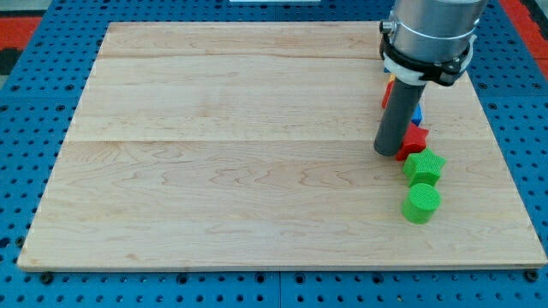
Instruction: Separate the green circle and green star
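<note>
The green star (424, 166) and the green circle (421, 204) sit at the view's right side of the wooden board (214, 154), the star just above the circle and nearly touching it. My tip (388, 151) rests on the board just left of and slightly above the green star, next to a red block (414, 139).
A red block (387, 92) and a blue block (417, 112) lie behind the rod, partly hidden by it. The board's right edge (505, 154) is close to the green blocks. Blue pegboard (26, 128) surrounds the board.
</note>
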Robot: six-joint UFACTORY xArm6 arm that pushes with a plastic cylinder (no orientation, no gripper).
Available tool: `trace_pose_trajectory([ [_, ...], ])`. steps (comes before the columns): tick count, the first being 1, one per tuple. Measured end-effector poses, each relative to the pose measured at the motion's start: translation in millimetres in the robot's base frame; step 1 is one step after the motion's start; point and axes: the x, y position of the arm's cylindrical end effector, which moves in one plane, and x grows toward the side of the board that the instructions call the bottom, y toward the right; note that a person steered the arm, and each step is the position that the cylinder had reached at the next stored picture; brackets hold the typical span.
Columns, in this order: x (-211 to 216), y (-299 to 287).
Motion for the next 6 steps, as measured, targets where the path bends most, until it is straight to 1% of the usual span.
trace_pose_trajectory([
  [1,11,-25],
  [2,24,-13],
  [3,34,-14],
  [4,79,-11],
  [5,99,-1],
  [6,99,18],
])
